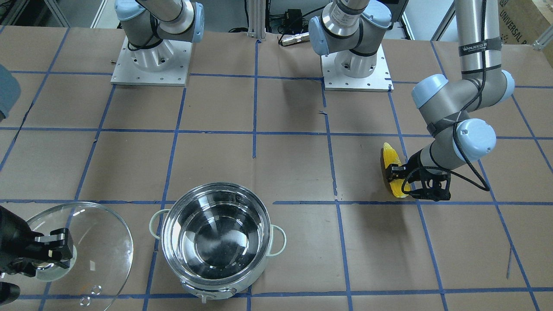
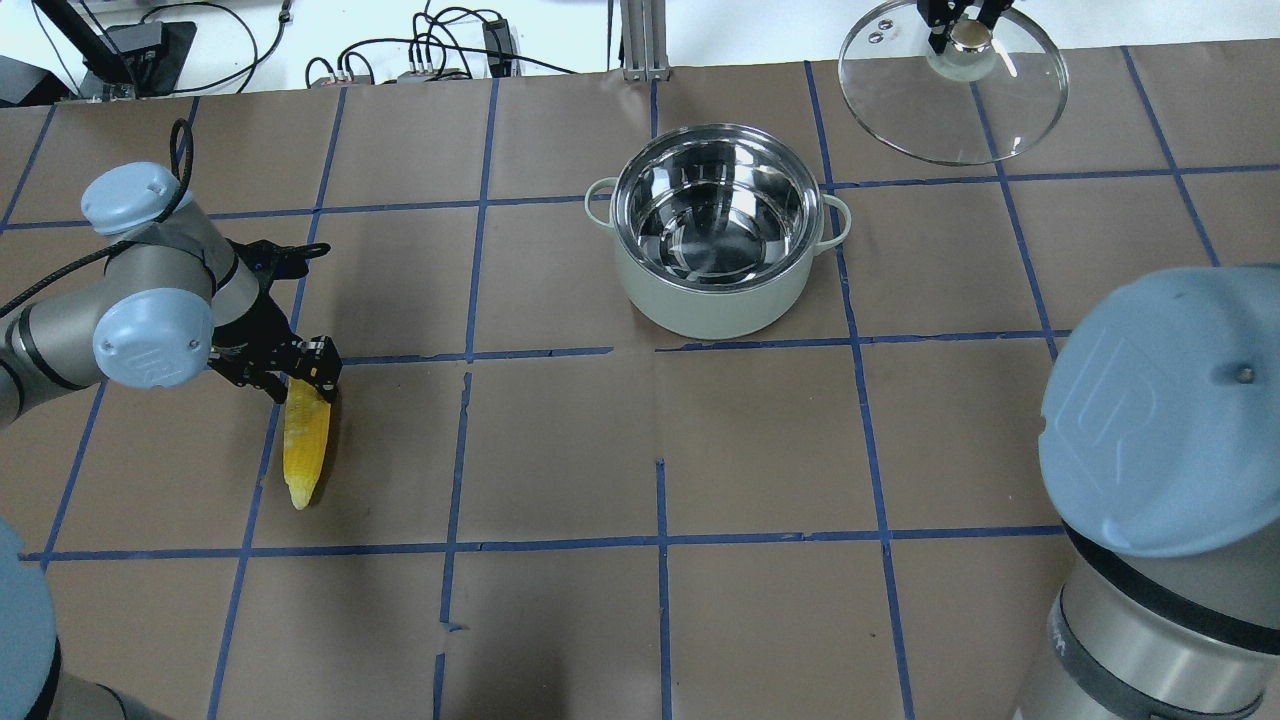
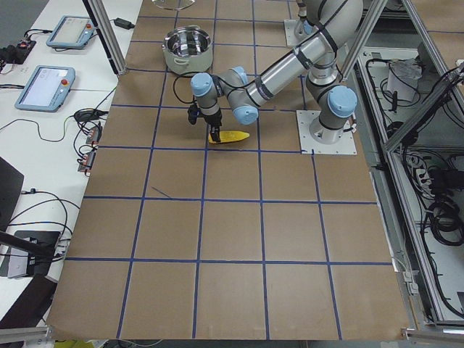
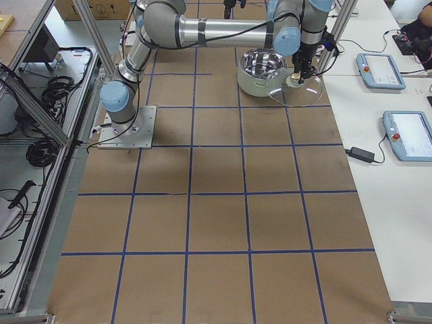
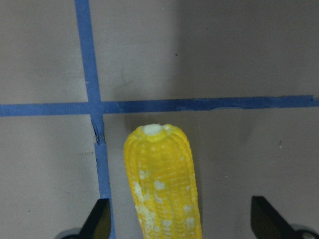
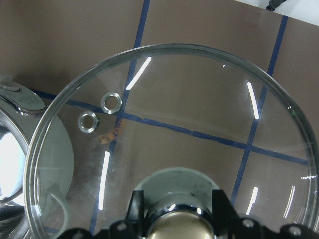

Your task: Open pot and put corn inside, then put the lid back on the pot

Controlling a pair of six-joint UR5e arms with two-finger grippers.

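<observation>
A: How does the corn look?
B: Yellow, tapered, rows of kernels (white flecks near the blunt end). It lies flat on the table, well apart from the pot, with its tip towards the robot.
A: Grippers?
B: The left gripper gapes around the blunt end without touching it. The right gripper clamps the lid by its knob.

Brown paper covers the table, and blue tape lines cut it into big squares. Black cables tangle along its far edge. On the white side bench lies one touchscreen pendant, a second pendant near it, and a black power brick just beside the table's edge. A cardboard box peeks in at the corner.
</observation>
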